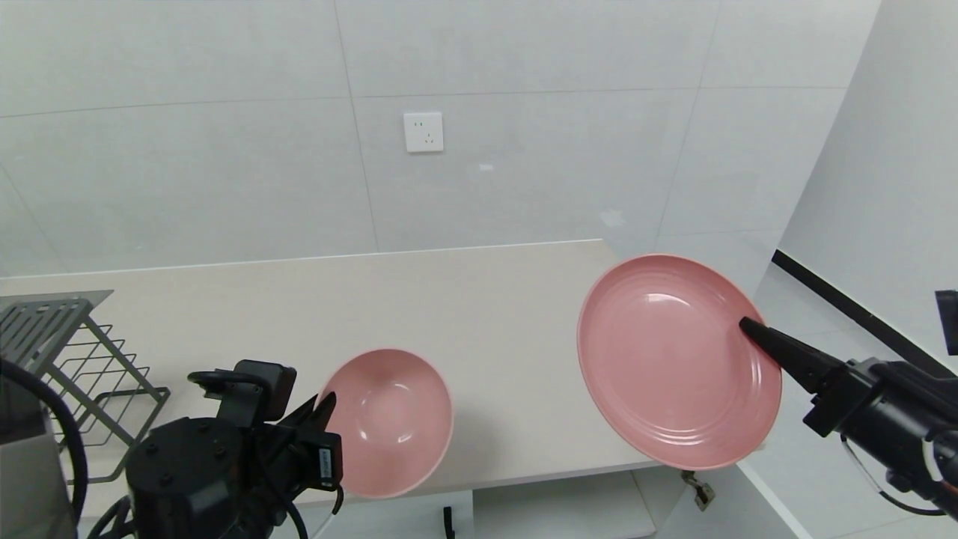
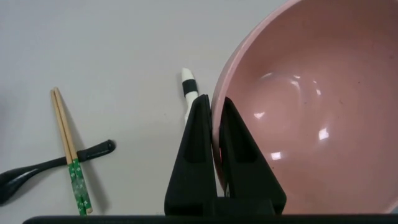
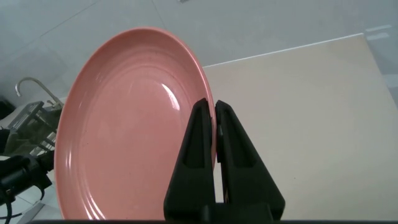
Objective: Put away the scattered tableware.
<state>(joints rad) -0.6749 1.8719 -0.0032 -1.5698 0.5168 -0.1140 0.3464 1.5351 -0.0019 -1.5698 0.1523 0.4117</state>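
Left gripper [image 2: 211, 102] clamps bowl [image 2: 311, 106] rim; right gripper [image 3: 215, 107], plate [image 3: 124, 124].

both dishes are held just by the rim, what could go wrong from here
1. The right gripper pinches the tilted plate only at its rim. It could pivot or slip, and it seems to hang partly past the counter edge.
2. The left gripper holds the bowl the same way. Swinging it low could knock the chopsticks and spoon lying nearby.
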